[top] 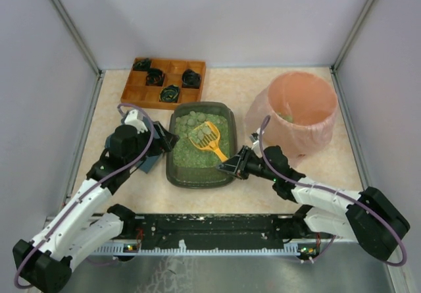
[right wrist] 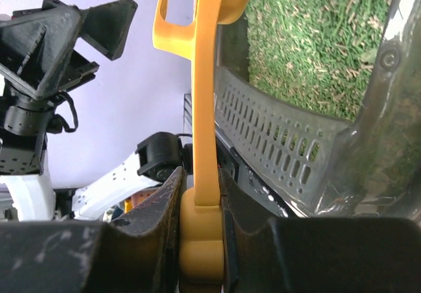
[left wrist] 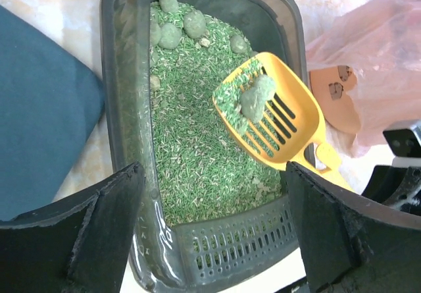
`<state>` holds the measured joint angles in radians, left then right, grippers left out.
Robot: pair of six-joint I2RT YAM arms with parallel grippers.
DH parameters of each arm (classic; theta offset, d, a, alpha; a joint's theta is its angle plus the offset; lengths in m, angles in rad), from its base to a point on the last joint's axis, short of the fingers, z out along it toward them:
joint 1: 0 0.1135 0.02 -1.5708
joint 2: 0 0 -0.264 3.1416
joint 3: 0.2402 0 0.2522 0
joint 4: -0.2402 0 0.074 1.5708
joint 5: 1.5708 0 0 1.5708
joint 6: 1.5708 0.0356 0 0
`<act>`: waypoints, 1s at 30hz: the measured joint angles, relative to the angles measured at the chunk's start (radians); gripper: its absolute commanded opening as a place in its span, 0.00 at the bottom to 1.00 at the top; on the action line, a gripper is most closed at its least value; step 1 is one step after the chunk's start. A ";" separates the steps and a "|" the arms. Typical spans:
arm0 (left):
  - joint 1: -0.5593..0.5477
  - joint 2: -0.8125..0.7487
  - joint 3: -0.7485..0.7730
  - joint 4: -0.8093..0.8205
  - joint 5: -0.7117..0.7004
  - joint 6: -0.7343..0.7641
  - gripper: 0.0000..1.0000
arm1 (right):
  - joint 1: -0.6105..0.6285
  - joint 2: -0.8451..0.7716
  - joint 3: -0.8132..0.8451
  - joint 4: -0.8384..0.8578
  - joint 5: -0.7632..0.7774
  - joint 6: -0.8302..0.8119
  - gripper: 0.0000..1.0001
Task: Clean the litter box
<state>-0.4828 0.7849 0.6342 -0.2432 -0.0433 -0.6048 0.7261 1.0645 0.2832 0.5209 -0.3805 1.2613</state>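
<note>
Litter box [top: 197,181] sits mid-table between both arms, w/ green litter inside. Right gripper [top: 227,167] is clamped on the handle of the yellow scoop [top: 209,139], which carries a clump [left wrist: 256,99] over the litter. Left gripper [top: 168,141] has its fingers wide apart at the box's left rim.

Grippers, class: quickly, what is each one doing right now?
Left gripper: open, its fingers above the litter box's left rim.
Right gripper: shut on the yellow scoop's handle.
</note>
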 measured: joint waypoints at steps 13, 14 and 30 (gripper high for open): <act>0.000 -0.001 0.105 -0.101 0.021 0.174 0.99 | -0.033 -0.054 -0.085 0.179 0.038 0.062 0.00; 0.000 -0.002 0.105 -0.101 0.021 0.183 1.00 | -0.032 -0.051 -0.087 0.176 0.039 0.059 0.00; 0.000 -0.007 0.096 -0.101 -0.041 0.235 1.00 | -0.054 -0.101 -0.137 0.198 0.058 0.056 0.00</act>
<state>-0.4828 0.7780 0.7303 -0.3447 -0.0845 -0.3702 0.6724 0.9638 0.1467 0.7185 -0.3222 1.3174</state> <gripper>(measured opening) 0.998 0.213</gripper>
